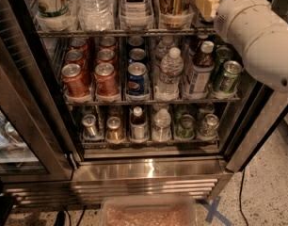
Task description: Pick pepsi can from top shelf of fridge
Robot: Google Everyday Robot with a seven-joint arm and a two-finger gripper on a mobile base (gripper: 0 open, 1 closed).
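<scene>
The fridge [148,171] stands open in front of me. A lane of dark blue pepsi cans [137,78] stands in the middle of the second visible wire rack, between red cans and water bottles. The uppermost visible shelf [111,32] holds large bottles and cartons in clear trays. My white arm [261,32] reaches in from the upper right. My gripper [206,3] shows as a tan part at the right end of that uppermost shelf, above and to the right of the pepsi cans. Its tip is hidden among the items there.
Red cans [76,79] stand left of the pepsi lane, with water bottles [168,74] and green cans [227,76] to its right. The lowest rack holds small cans and bottles [162,125]. The glass door [21,117] at left is shut. A clear plastic bin [148,213] sits on the floor.
</scene>
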